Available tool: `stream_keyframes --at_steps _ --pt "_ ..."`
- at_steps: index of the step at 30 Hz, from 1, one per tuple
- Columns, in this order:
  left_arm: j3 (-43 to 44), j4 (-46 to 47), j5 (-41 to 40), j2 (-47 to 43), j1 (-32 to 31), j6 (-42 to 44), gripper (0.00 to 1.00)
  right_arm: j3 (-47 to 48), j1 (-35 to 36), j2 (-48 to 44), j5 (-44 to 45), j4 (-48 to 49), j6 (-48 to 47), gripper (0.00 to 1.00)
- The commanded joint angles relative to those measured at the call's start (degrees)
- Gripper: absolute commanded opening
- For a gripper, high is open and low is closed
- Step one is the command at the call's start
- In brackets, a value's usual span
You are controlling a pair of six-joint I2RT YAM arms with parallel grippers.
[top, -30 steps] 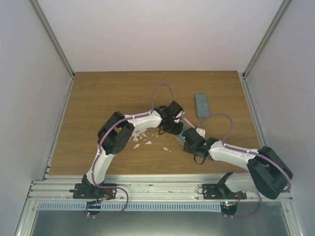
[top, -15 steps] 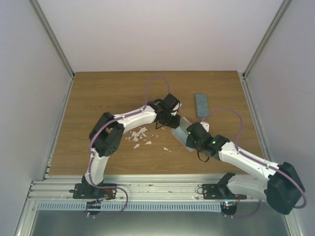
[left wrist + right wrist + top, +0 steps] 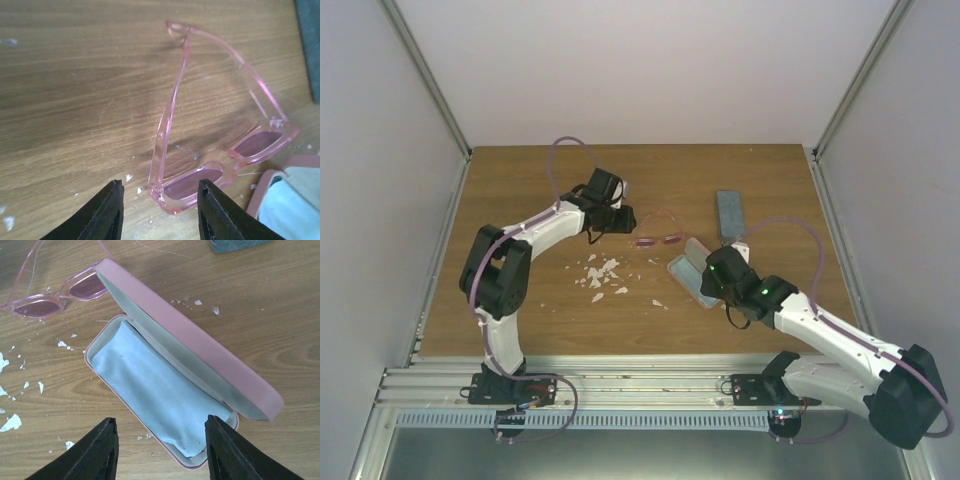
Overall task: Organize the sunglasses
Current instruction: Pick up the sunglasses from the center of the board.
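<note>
**Two grippers spread, one pink pair loose on the worktop**

Both of my grippers are empty. My left gripper point(image 3: 620, 218) point(image 3: 159, 184) has its fingers apart, pinching nothing. From its wrist, the near corner of the pink sunglasses point(image 3: 658, 238) point(image 3: 192, 182) point(image 3: 37, 307) shows between the fingertips. I cannot tell whether either finger touches the frame. The sunglasses lie on the wooden worktop point(image 3: 520, 200) with their arms unfolded. They sit between my left gripper and the pink case point(image 3: 695, 275) point(image 3: 200, 365), with the lenses just beside the case's corner.

My right gripper point(image 3: 710, 278) point(image 3: 160, 420) hangs over that case, its fingers wide apart. The case lies with its lid swung back, and a light blue cloth point(image 3: 150, 395) lines its tray. A blue-grey case point(image 3: 730, 212) rests shut farther back. White flakes point(image 3: 600, 272) are scattered on the wood near the middle.
</note>
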Motion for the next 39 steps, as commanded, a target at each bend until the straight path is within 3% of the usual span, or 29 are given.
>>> stream_keyframes --at_steps 1,9,16,25,29,34,39 --pt "2.73 1.97 3.28 4.89 -0.42 4.84 0.43 1.06 -0.54 0.04 -0.81 0.62 -1.89 0.48" --pt "7.0 2.24 5.72 10.59 -0.34 8.27 0.33 0.53 -0.53 0.28 -1.86 1.06 -3.07 0.5" --pt "8.16 1.32 5.55 12.84 -0.33 9.32 0.12 0.82 -0.53 1.93 -4.9 4.5 -5.51 0.5" --pt "8.47 0.55 4.92 14.42 -0.33 10.7 0.13 4.86 -0.55 8.2 -8.82 8.6 -13.88 0.49" --pt "8.9 0.28 4.72 14.45 -0.38 11.03 0.01 6.49 -0.52 9.79 -9.34 9.65 -16.72 0.49" --pt "8.36 -2.15 2.5 10.73 -0.5 11.63 0.0 8.34 -0.55 11.43 -11.73 14.76 -26.93 0.48" --pt "3.8 -8.04 -3.1 1.61 -1.43 11.01 0.0 12.84 -0.35 14.28 -22.19 20.32 -45.84 0.53"
